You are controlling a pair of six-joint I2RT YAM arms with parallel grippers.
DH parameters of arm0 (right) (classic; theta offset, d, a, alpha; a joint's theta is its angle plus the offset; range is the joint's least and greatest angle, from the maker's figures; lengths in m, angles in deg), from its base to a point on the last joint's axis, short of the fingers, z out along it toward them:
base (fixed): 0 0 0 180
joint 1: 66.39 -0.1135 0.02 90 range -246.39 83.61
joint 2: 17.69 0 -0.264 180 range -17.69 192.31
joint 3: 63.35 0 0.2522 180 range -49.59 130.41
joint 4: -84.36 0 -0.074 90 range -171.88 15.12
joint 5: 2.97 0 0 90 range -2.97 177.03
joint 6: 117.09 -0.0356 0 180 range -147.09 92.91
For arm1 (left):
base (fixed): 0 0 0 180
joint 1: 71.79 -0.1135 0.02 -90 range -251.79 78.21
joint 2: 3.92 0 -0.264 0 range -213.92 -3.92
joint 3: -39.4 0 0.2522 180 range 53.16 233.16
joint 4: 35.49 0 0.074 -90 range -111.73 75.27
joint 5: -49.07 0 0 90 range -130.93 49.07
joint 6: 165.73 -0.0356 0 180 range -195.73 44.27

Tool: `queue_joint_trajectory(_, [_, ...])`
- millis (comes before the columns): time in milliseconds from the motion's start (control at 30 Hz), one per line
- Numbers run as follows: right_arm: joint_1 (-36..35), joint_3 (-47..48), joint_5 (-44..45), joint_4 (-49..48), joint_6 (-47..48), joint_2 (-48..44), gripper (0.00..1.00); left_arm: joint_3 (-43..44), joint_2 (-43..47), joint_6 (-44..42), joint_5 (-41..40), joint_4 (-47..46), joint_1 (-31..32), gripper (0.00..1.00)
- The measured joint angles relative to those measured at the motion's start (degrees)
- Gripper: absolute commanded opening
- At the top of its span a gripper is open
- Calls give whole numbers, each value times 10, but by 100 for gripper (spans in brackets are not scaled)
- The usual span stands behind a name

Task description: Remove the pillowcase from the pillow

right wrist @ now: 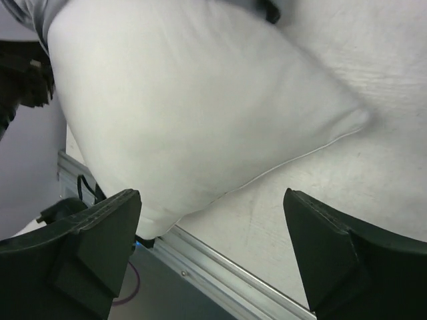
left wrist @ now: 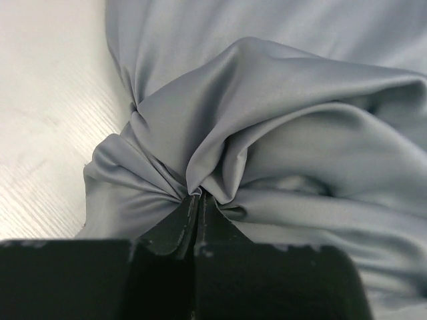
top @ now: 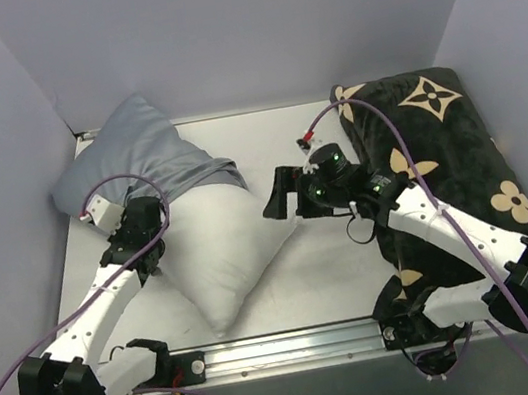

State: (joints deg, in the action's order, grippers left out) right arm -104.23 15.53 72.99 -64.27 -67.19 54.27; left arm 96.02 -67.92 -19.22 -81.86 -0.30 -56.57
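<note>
On the left half of the bench (top: 325,258) the pillow (top: 223,255) lies at an angle, its white near end bare and one corner pointing toward the arm bases. Pillowcase (top: 140,152), grey-blue and wrinkled, covers only the far-left end of the pillow, up near the back-left corner. Its open edge is bunched across the pillow's middle.

Left end effector (left wrist: 194,200) is pinched tight on a gathered fold of the pillowcase. In the left wrist view the cloth puckers and radiates from the closed fingertips, with bare bench to the left of the fold. From the top view this grip sits on the left edge of the pillow, just where grey cloth meets white.

Right end effector (top: 279,195) is spread wide and grips nothing. It hangs just beside the pillow's right corner, aimed left at it. In the right wrist view the white pillow fills the space ahead of the fingers (right wrist: 100,233); contact cannot be told. Black cushion (top: 440,158) with tan flower motifs lies along the right side of the bench, partly under the right arm, apart from the pillow.
</note>
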Motion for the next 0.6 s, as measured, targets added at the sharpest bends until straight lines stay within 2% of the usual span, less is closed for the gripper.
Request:
queue_joint_trajectory(167, [-78, -61, 33, -85, -11, -7, 100, -37, 38, 33, -23, -2, 74, 0])
queue_joint_trajectory(333, [-100, -127, 46, -175, -38, -7, 100, -51, 42, 63, -41, 0, 148, 0])
queue_joint_trajectory(600, [-135, -80, 116, -189, -23, 115, 100, -54, 33, 81, -69, 11, 209, 0])
